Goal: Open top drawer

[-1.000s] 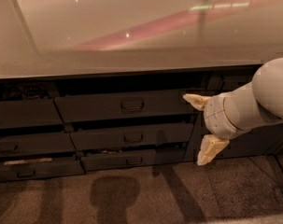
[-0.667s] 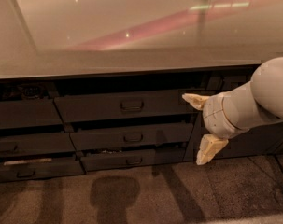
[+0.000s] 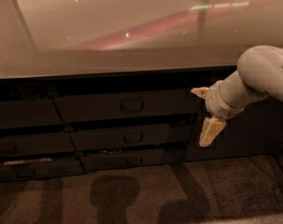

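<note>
The top drawer (image 3: 127, 105) is the widest dark grey front under the counter, with a small loop handle (image 3: 131, 105) at its middle. It stands a little proud of the cabinet face. My gripper (image 3: 202, 117) hangs at the drawer's right end, right of the handle and apart from it. Its two pale fingers (image 3: 210, 130) are spread wide, one high and one low, with nothing between them. The white arm (image 3: 262, 76) comes in from the right.
A glossy pale countertop (image 3: 131, 36) overhangs the drawers. Two narrower drawer fronts (image 3: 131, 137) sit below the top one, and more drawers (image 3: 19, 146) stand at the left. A dark cabinet door (image 3: 253, 129) is at the right. Carpeted floor (image 3: 141, 195) lies in front.
The gripper and arm have shifted in toward the cabinet and lower along the drawer's right end. The drawers have not moved.
</note>
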Motion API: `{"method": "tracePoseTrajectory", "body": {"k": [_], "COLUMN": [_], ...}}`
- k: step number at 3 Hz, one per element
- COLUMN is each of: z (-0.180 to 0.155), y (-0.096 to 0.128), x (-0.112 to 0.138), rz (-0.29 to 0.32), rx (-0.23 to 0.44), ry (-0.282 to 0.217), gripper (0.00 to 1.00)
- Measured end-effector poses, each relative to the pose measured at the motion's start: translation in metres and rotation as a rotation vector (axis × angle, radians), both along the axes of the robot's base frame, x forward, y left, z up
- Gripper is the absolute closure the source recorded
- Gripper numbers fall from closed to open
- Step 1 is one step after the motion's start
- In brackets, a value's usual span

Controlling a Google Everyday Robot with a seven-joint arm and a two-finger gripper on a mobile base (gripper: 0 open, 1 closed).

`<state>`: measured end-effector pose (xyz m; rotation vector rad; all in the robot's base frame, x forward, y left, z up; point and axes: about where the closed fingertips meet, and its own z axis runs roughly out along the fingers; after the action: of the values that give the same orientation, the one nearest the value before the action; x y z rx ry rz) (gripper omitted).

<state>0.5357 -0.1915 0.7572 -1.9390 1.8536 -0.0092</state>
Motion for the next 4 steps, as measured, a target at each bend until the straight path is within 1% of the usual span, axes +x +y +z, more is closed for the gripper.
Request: {"method": "tracePoseTrajectory", "body": {"k": [1, 2, 3, 4], "z": [-0.026, -0.025, -0.04, -0.044], "y": [-0.029, -0.03, -0.05, -0.047], "x": [0.056, 0.058, 0.071, 0.075], "rz": [-0.076, -0.078, -0.153, -0.164], "rx": [0.006, 0.007, -0.013, -0.026], "ry": [0.072, 0.07, 0.098, 0.108], "gripper": [0.0, 0.0, 0.0, 0.0]}}
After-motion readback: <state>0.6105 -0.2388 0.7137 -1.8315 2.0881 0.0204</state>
